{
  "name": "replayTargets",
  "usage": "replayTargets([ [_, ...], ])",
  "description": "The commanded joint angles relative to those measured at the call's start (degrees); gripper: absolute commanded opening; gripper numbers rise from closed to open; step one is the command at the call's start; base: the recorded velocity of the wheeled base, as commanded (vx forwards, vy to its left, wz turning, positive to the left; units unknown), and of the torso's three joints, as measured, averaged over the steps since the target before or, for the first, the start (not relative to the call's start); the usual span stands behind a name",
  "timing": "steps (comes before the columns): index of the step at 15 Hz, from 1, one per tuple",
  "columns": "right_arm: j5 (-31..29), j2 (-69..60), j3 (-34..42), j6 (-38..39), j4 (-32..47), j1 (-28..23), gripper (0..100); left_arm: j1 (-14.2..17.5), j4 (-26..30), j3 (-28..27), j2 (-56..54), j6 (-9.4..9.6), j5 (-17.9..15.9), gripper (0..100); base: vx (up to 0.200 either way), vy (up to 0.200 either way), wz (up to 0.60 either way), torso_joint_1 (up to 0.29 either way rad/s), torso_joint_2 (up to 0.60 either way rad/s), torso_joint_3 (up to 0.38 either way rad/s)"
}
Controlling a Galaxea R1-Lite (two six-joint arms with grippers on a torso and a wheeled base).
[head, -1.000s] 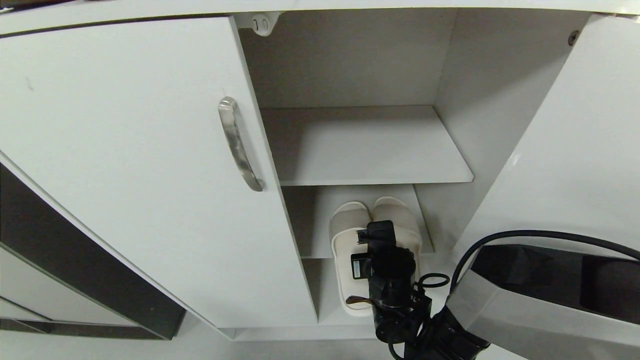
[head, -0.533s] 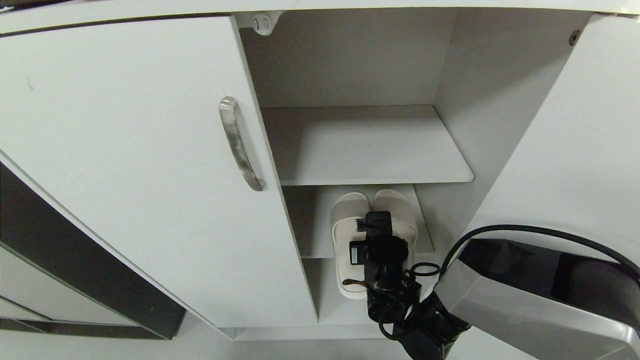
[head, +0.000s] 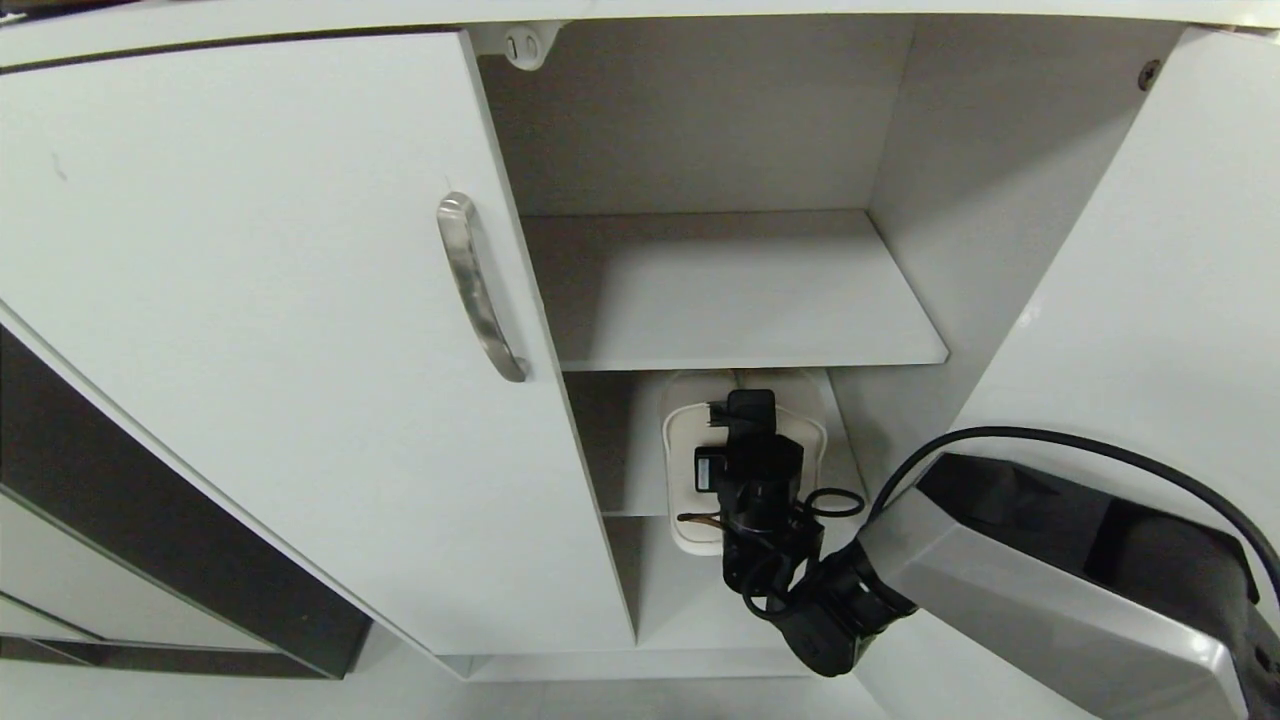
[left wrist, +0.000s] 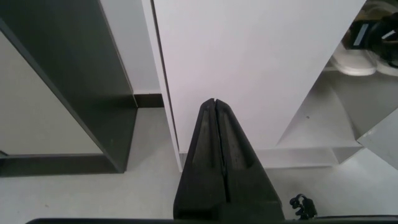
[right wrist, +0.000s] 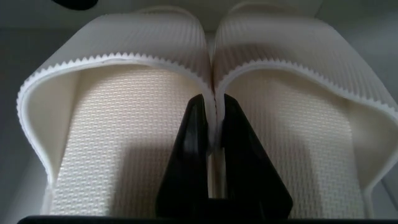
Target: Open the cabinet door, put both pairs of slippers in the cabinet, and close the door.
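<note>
A pair of white slippers [head: 683, 470] lies side by side on the cabinet's middle shelf [head: 628, 450], toes tucked under the shelf above. My right gripper [head: 745, 425] is shut on the slippers [right wrist: 118, 124], its fingers [right wrist: 196, 118] pinching the two touching inner edges together. The heel of the left slipper hangs past the shelf's front edge. My left gripper [left wrist: 214, 107] is shut on nothing, low before the closed left door [left wrist: 249, 56]. From there the slippers [left wrist: 349, 62] show in the open right half.
The cabinet's left door [head: 250, 300] is closed, with a curved metal handle [head: 478, 290]. The right door [head: 1150, 280] stands swung open beside my right arm. The upper shelf [head: 740, 290] and bottom shelf [head: 680, 600] are bare. Dark furniture [left wrist: 68, 87] stands left of the cabinet.
My right arm has pushed the slippers deeper into the cabinet along the middle shelf; their toes have now slid under the upper shelf.
</note>
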Motion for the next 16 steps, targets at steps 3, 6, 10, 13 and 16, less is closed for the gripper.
replayTargets([
  [3, 1.19, 2.57, -4.0, -0.04, 0.68, -1.0, 0, -0.02, 0.0, 0.0, 0.0, -0.09, -0.05, 0, 0.0, 0.0, 0.0, 0.0, 0.0, 0.0],
  [6, 1.28, 3.62, -7.08, 0.05, 2.27, -1.79, 0, -0.02, 0.0, 0.0, 0.0, -0.09, -0.05, 0, 0.0, 0.0, 0.0, 0.0, 0.0, 0.0],
  [10, 1.28, 4.67, -8.57, 0.05, 2.71, -2.32, 0, -0.02, 0.0, 0.0, 0.0, -0.09, 0.04, 0, 0.0, 0.0, 0.0, 0.0, 0.0, 0.0],
  [13, 1.19, 5.38, -9.28, 0.05, 3.06, -2.41, 0, -0.02, 0.0, 0.0, 0.0, -0.09, 0.04, 0, 0.0, 0.0, 0.0, 0.0, 0.0, 0.0],
  [16, 1.19, 5.11, -9.19, 0.05, 3.32, -2.23, 100, -0.02, 0.0, 0.0, 0.0, -0.09, 0.04, 0, 0.0, 0.0, 0.0, 0.0, 0.0, 0.0],
])
